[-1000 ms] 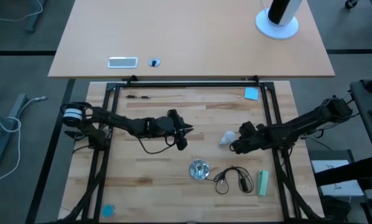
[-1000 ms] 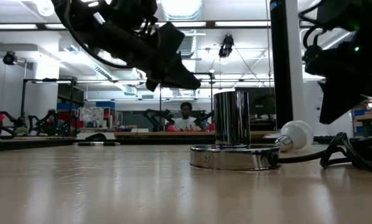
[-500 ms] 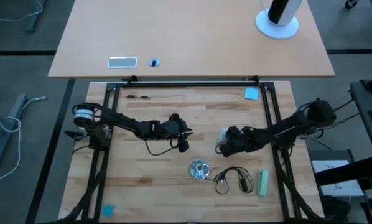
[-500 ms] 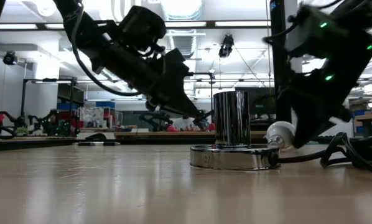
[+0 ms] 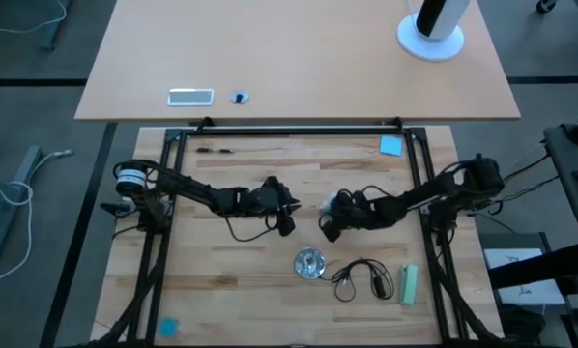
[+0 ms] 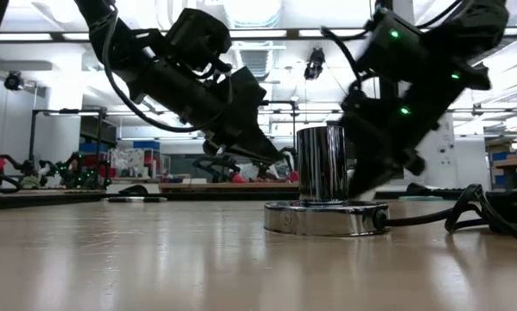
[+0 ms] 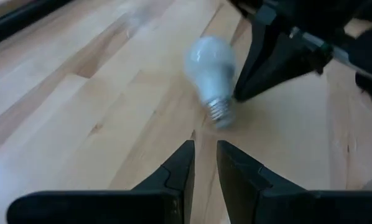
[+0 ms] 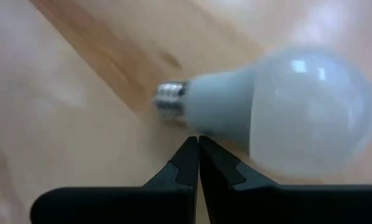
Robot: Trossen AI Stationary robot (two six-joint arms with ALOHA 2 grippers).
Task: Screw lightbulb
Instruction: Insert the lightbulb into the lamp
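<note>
The right claw (image 5: 327, 228) has swept leftward across the wooden table (image 5: 231, 280) over the last second, from the right side toward the middle, and its fingers have closed together. In the right wrist view the two dark tips meet with nothing between them, while the small white frosted pear-shaped lightbulb with a silvery screw base (image 8: 273, 109) lies just past them, touching or nearly touching the tips. So the closing seems to have missed: the bulb is not clamped, and it has been pushed or rolled leftward along with the claw. In the left wrist view the lightbulb (image 7: 211, 73) lies on its side on the boards, blurred as if rolling, with the right claw's dark tip against its base.

The left claw (image 5: 287, 207) hovers left of centre, close to the bulb, its fingers slightly apart and holding nothing.

The round silver disc-shaped socket with a black cord (image 5: 310, 263) stands on the near side of the table, just beyond both claws' reach.

For the task, this looks like a failed pickup; the bulb likely needs regrasping before it can go to the socket.
</note>
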